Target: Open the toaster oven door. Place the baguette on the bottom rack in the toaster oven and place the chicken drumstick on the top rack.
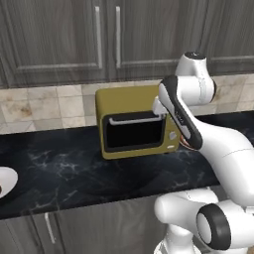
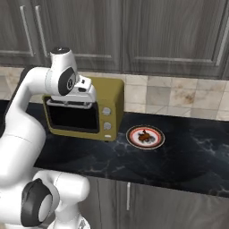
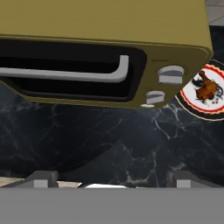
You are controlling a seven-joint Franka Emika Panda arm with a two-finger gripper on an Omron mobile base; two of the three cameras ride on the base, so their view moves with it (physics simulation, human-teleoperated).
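Hand view: gripper (image 3: 109,177) wide open, empty, above toaster oven door (image 3: 70,70), shut. Step: door opening. Next: descent onto bar handle (image 3: 78,74), closing, pull.

No readable text, label, brand, number or sign is showing anywhere. The toaster oven (image 3: 105,26) is showing plain yellow panels, and its two knobs (image 3: 170,74) are carrying no markings that can be made out. The plate (image 2: 145,137) is bearing a red ring, with no lettering.
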